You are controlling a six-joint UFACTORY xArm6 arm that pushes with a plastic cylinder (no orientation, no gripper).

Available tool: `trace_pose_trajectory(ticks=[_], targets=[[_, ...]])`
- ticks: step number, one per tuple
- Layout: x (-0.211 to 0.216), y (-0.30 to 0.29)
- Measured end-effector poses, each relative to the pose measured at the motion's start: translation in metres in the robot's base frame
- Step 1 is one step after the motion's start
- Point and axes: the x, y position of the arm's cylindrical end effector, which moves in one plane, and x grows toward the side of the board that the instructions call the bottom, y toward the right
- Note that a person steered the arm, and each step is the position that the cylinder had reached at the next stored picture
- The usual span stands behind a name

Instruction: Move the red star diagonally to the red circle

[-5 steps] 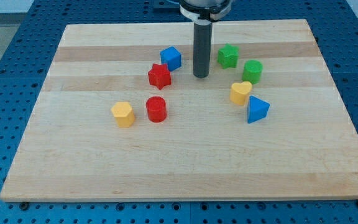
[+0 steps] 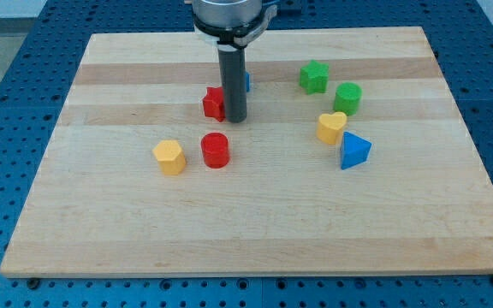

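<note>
The red star (image 2: pixel 212 103) lies on the wooden board (image 2: pixel 255 222), left of centre near the view's top, partly hidden by my rod. My tip (image 2: pixel 234 119) rests at the star's right side, touching or nearly touching it. The red circle (image 2: pixel 216 150) stands below the star, a short way toward the view's bottom. The blue block (image 2: pixel 246 81) is almost wholly hidden behind the rod.
A yellow hexagon block (image 2: pixel 169 157) sits left of the red circle. At the right are a green star (image 2: pixel 314 76), a green cylinder (image 2: pixel 347 97), a yellow heart (image 2: pixel 331 127) and a blue triangle block (image 2: pixel 354 151).
My tip has moved toward the view's left and slightly down, from between the blue block and the green star to the red star's right side. The star has barely shifted.
</note>
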Motion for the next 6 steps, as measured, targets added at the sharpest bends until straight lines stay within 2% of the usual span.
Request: trace_pose_trajectory(ticks=[1, 3, 4, 6], targets=[[-0.002, -0.016], [-0.037, -0.017], [-0.053, -0.034], [-0.058, -0.095]])
